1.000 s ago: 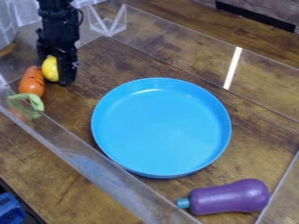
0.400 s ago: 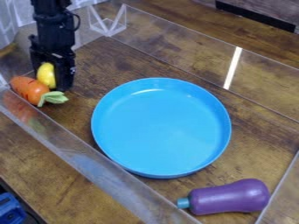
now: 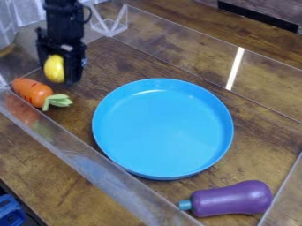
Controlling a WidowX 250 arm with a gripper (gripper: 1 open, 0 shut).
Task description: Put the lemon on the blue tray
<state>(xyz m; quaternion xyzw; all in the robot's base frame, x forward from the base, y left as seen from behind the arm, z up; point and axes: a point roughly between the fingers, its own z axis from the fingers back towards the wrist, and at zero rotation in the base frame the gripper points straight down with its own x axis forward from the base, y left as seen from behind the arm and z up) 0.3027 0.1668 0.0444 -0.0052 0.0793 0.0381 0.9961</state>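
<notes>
The lemon (image 3: 55, 67), small and bright yellow, hangs a little above the wooden table at the far left. My black gripper (image 3: 58, 76) points straight down and is shut on it, one finger on each side. The blue tray (image 3: 165, 125), a large round dish with a low rim, lies empty to the right of and nearer than the gripper, about a hand's width away.
An orange carrot (image 3: 32, 91) with a green top lies on the table just below and left of the gripper. A purple eggplant (image 3: 232, 199) lies at the front right. A clear plastic wall (image 3: 71, 154) runs along the front left.
The gripper has risen and shifted slightly right, lifting the lemon off the table. The carrot has turned, its green top now pointing right.
</notes>
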